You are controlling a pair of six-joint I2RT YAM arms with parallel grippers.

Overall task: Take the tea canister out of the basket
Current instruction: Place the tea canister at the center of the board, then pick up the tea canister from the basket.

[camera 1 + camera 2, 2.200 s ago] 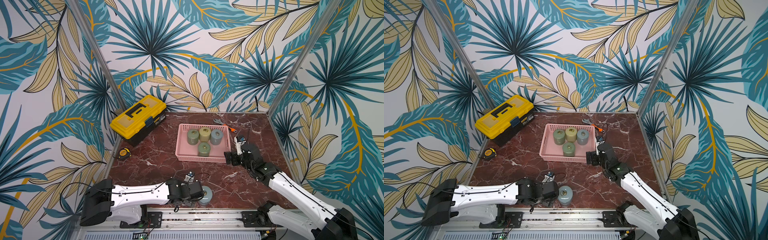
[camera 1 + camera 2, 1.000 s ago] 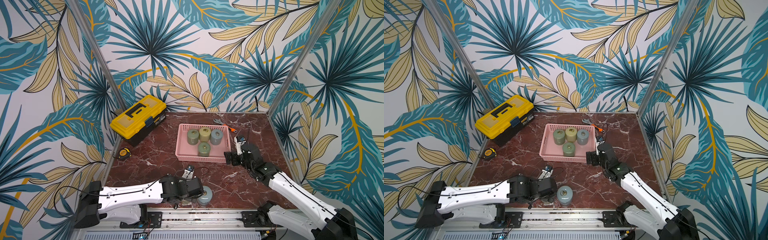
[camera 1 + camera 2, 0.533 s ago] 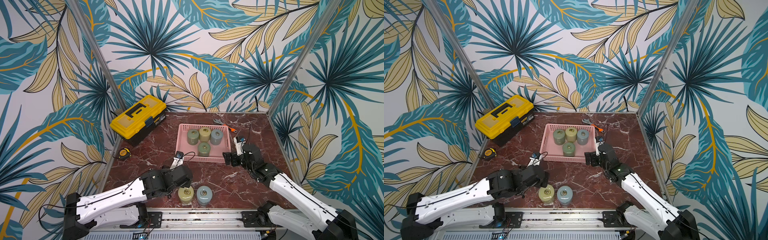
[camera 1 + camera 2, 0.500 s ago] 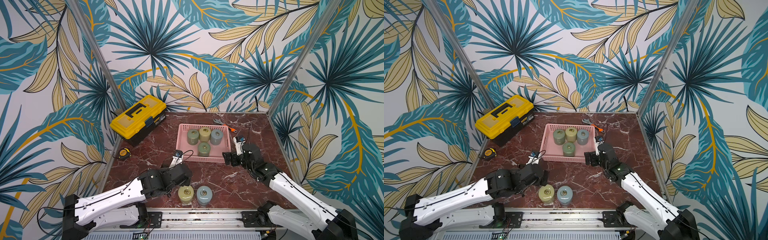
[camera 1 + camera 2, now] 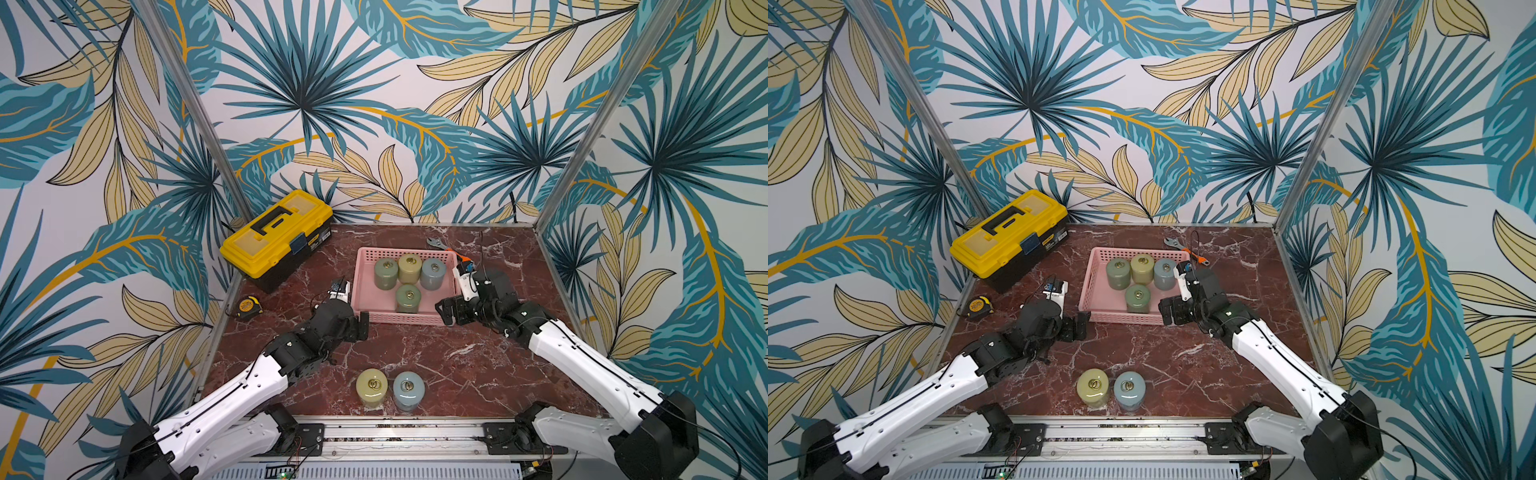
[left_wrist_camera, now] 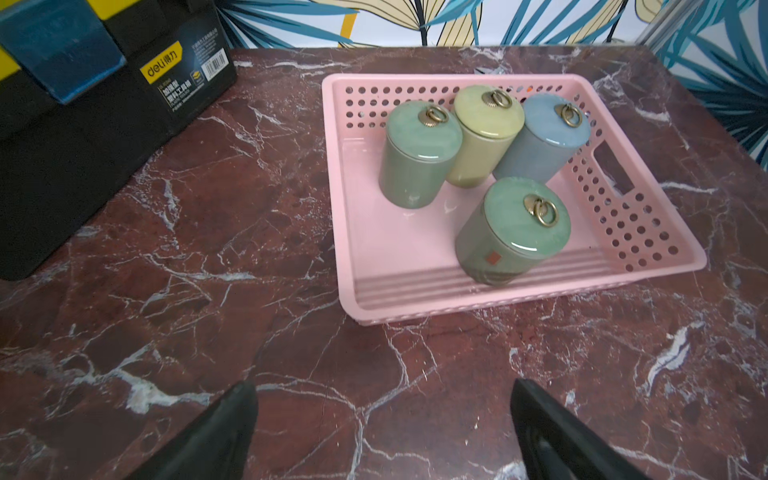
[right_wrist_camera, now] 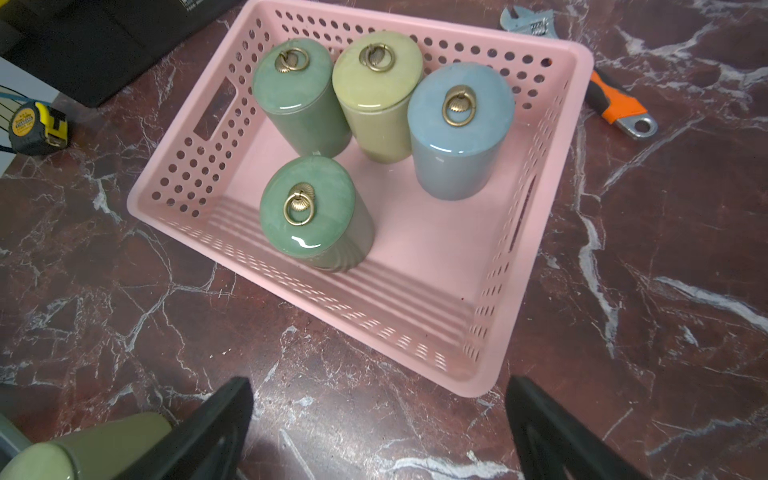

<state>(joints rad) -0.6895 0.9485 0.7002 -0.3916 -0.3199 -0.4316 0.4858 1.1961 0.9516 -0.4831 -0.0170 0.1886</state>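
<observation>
Left tool (image 5: 358,328), jaws wide, has swung up beside the basket (image 5: 409,318).

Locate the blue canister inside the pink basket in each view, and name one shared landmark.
In a top view: blue canister, right end of the basket's back row.
In a top view: same place.
Left wrist: back row, nearest the slotted side wall.
Right wrist: likewise.
Landmark: yellow canister beside it.

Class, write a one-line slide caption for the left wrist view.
Open left pincer over the marble table, facing a pink basket of four tea canisters.
</observation>
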